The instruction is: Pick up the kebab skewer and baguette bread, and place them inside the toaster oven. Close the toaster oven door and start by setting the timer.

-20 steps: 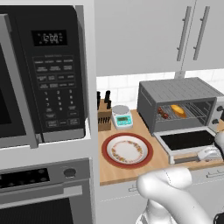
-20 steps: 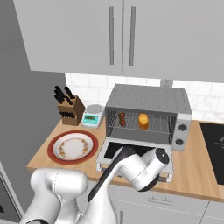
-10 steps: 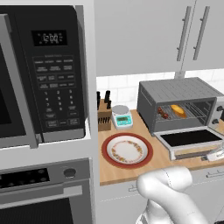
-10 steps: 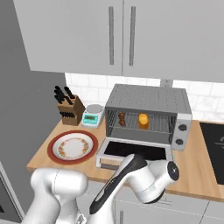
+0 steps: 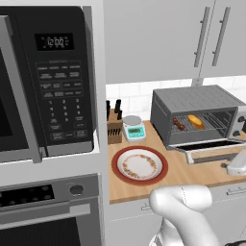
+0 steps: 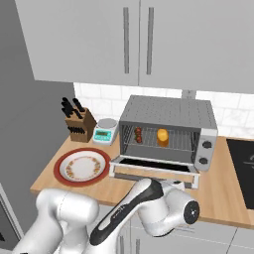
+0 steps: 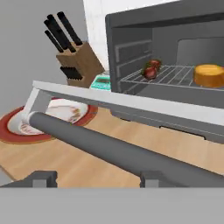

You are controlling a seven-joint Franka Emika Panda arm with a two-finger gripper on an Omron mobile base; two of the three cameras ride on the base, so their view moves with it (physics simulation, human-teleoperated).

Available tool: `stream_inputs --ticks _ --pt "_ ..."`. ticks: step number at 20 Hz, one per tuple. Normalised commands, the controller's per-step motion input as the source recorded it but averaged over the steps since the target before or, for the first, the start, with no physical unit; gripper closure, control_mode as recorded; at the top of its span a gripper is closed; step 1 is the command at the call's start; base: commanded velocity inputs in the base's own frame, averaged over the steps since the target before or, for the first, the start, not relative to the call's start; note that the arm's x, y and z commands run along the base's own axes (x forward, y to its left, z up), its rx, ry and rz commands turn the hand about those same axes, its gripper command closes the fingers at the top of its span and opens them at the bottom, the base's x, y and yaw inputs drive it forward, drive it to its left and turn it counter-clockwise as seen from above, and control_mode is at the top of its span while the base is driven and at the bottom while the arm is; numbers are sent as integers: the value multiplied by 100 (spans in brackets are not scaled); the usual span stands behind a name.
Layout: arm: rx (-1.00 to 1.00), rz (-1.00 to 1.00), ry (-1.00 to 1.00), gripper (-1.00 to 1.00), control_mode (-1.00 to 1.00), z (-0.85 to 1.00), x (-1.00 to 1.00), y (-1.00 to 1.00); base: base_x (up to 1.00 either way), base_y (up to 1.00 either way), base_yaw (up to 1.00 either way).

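The toaster oven (image 6: 168,116) stands on the counter with the kebab skewer (image 6: 138,135) and the baguette bread (image 6: 162,136) side by side on its wire rack. The hand view shows the kebab skewer (image 7: 151,70) left of the baguette bread (image 7: 209,74). The toaster oven door (image 6: 154,171) hangs open, a little above level. Its bar handle (image 7: 109,148) runs slantwise just above my gripper (image 7: 97,179). The gripper's two tips stand apart below the bar, clamping nothing. My hand sits under the door's front edge (image 5: 237,165).
A red-rimmed plate (image 6: 82,166) lies on the counter left of the oven. Behind it are a knife block (image 6: 79,124) and a small kitchen scale (image 6: 104,133). A large black microwave (image 5: 48,81) fills the left, and wall cabinets (image 6: 134,39) hang above.
The oven door has swung up from lying flat to a slight upward tilt. My hand has dropped from above the door to beneath its front edge.
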Motion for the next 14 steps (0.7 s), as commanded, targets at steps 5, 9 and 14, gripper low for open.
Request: stream_inputs --ticks 5,9,14 --pt "-2 0 -30 -100 -100 31 100 67 0 0 0" --pt "-2 0 -25 -100 -100 13 100 62 0 0 0" --pt "0 0 -15 -100 -100 27 98 18 0 0 0"
